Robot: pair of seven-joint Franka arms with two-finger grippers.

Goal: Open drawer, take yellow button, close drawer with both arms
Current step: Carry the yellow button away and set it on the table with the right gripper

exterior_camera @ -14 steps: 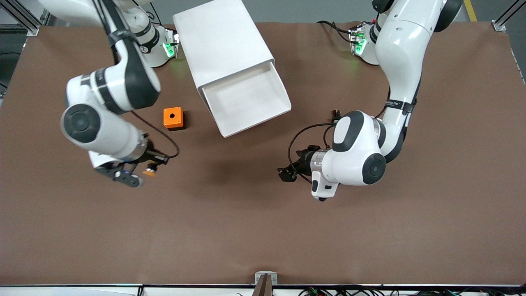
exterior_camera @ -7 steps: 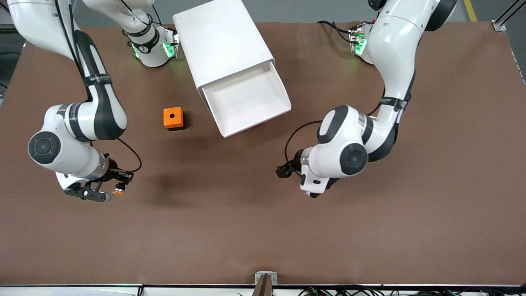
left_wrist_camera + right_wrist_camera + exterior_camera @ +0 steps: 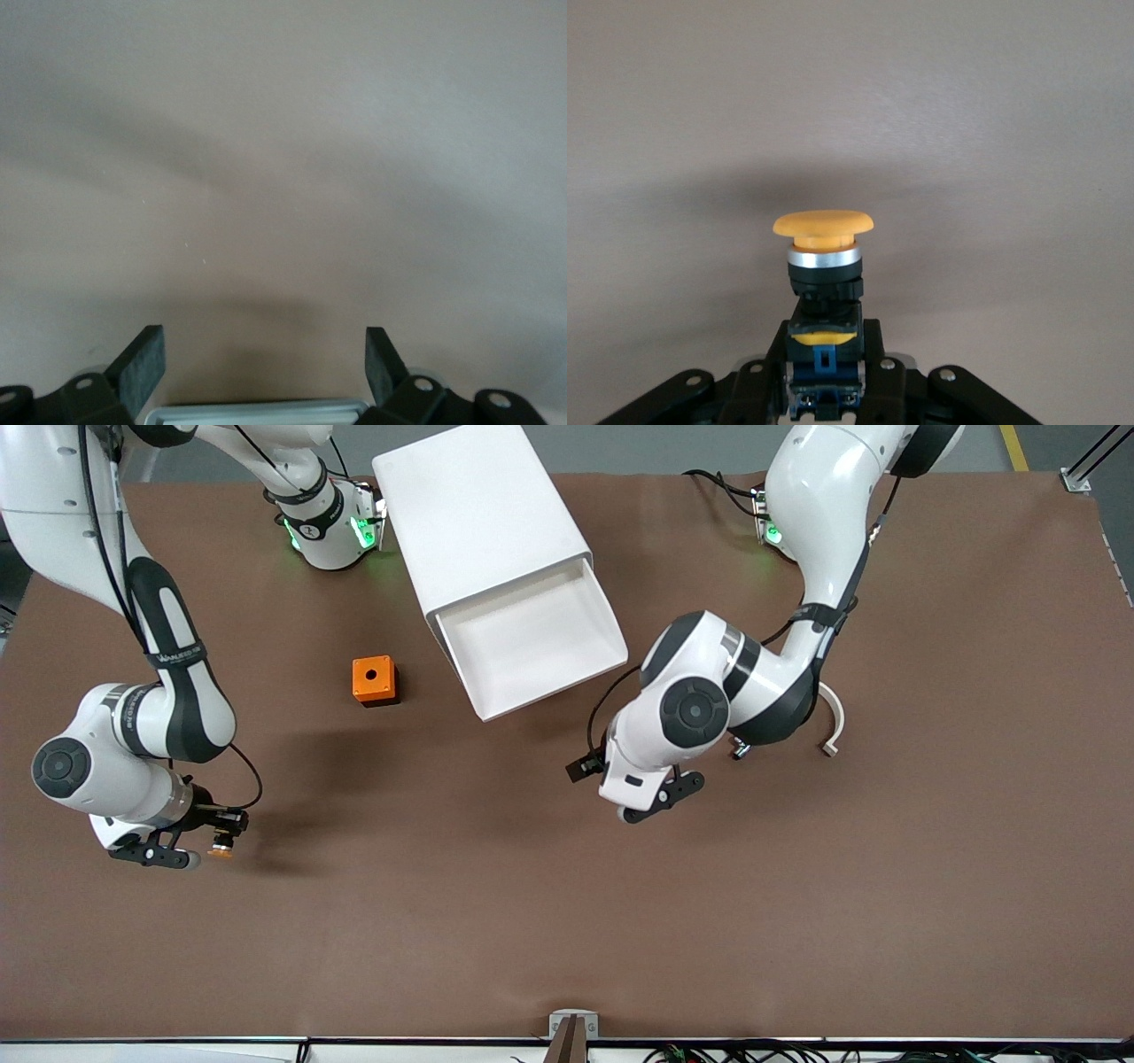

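The drawer (image 3: 532, 642), the topmost one, stands pulled out of the white cabinet (image 3: 483, 522) and looks empty. My right gripper (image 3: 199, 849) is shut on the button (image 3: 219, 853), low over the table at the right arm's end. In the right wrist view the button (image 3: 823, 257) stands with its orange cap out past the gripper (image 3: 824, 354), whose fingers clamp its black-and-blue body. My left gripper (image 3: 657, 795) is open and empty over bare table, nearer the front camera than the drawer's front. The left wrist view shows that gripper (image 3: 266, 341) over brown table.
An orange cube with a hole (image 3: 373, 679) sits on the table beside the cabinet, toward the right arm's end. A white curved piece (image 3: 831, 726) shows by the left arm's elbow. The brown table (image 3: 567, 921) stretches wide toward the front camera.
My right gripper has carried the button farther toward the right arm's end of the table. My left arm has swung toward the drawer's front and its wrist has turned.
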